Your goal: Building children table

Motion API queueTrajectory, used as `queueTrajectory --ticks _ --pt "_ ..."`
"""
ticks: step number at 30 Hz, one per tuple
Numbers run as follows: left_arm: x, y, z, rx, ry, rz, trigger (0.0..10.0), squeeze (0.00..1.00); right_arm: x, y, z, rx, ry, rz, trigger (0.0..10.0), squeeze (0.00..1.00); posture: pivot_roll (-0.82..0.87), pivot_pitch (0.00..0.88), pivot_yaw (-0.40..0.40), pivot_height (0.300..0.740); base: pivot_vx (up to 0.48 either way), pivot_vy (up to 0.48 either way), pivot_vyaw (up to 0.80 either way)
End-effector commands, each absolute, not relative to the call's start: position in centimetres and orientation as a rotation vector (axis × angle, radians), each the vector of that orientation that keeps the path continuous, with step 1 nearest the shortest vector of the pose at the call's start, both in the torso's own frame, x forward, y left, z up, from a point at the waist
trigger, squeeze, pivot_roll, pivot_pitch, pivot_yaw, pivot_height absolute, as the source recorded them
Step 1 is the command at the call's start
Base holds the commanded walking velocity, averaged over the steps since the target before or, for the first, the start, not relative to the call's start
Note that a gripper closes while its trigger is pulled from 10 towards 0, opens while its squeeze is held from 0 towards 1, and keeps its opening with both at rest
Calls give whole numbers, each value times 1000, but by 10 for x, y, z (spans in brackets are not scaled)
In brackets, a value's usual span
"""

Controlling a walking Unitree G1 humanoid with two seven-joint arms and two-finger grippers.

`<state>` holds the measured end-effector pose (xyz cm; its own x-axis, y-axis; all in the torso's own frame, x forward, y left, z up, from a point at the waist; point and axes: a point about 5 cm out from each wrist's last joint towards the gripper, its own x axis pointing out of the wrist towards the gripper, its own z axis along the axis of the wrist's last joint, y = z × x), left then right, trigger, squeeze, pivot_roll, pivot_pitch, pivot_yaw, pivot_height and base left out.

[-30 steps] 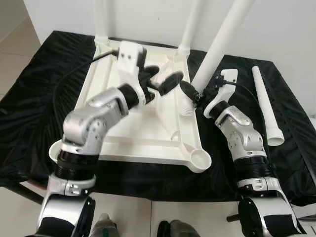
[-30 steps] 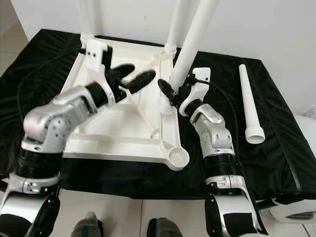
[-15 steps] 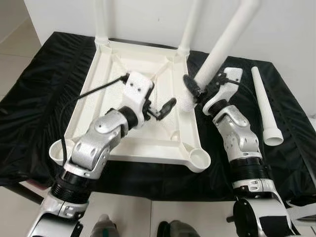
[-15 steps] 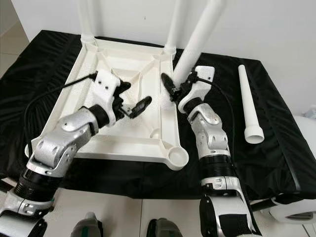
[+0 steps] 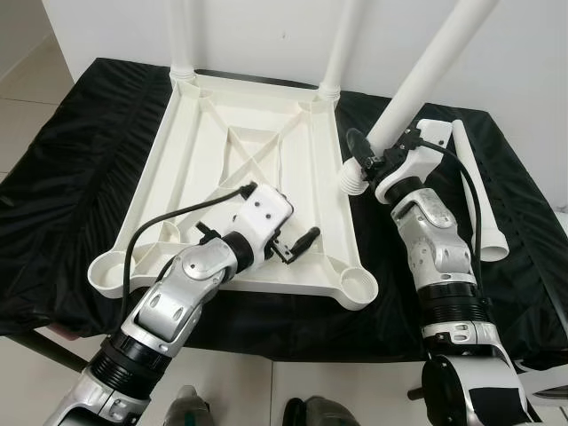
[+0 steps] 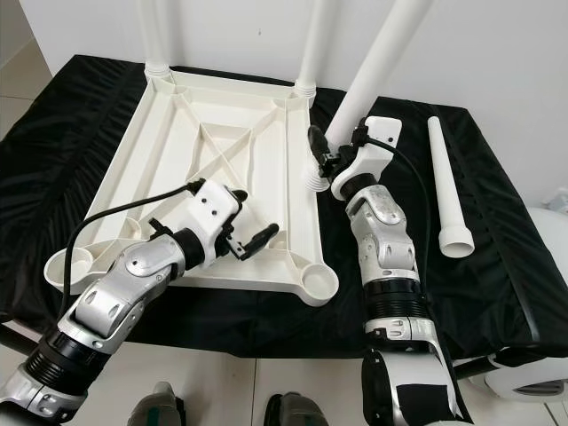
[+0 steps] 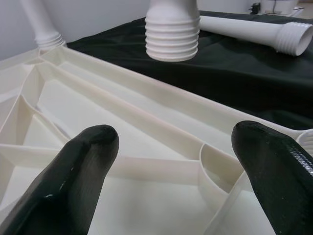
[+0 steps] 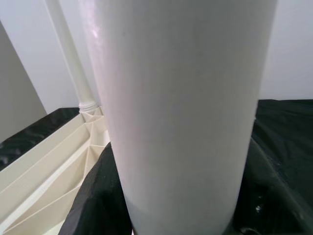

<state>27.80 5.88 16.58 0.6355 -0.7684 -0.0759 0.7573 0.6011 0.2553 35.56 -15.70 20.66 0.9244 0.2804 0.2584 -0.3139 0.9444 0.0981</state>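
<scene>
The white table top (image 5: 204,151) lies upside down on black cloth, with two white legs (image 5: 182,40) standing screwed in at its far corners. My right gripper (image 5: 369,156) is shut on a third leg (image 5: 417,84), held tilted, its threaded end (image 5: 353,180) hanging just off the top's right rim. Close up, this leg (image 8: 186,122) stands before the table top (image 8: 49,166). A fourth leg (image 5: 477,191) lies on the cloth at the right. My left gripper (image 5: 297,246) is open, low over the top's near right part, its fingers (image 7: 88,161) holding nothing.
Empty round sockets sit at the near right corner (image 5: 359,284) and the near left corner (image 5: 108,266) of the table top. Black cloth (image 5: 71,142) covers the work surface to its edges. A white wall stands close behind.
My left arm has come down closer to the table top. The right gripper has carried the leg up and right, off the rim.
</scene>
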Motion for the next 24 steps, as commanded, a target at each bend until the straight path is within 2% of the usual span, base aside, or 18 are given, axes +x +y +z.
queueTrajectory --ticks 1,8,13,24 --pt "266 51 158 323 -17 -1087 10000 0 355 -163 203 128 -243 277 10000 0 60 25 -68 740 0 0 0" --pt "252 57 147 377 13 -1209 10000 0 356 -163 202 119 -242 263 10000 0 67 23 -71 740 0 0 0" --pt "250 64 138 446 42 -1233 10000 0 358 -165 202 113 -241 253 10000 0 71 24 -74 740 0 0 0" --pt "246 64 132 476 71 -1291 10000 0 360 -165 201 100 -241 243 10000 0 67 26 -70 740 0 0 0"
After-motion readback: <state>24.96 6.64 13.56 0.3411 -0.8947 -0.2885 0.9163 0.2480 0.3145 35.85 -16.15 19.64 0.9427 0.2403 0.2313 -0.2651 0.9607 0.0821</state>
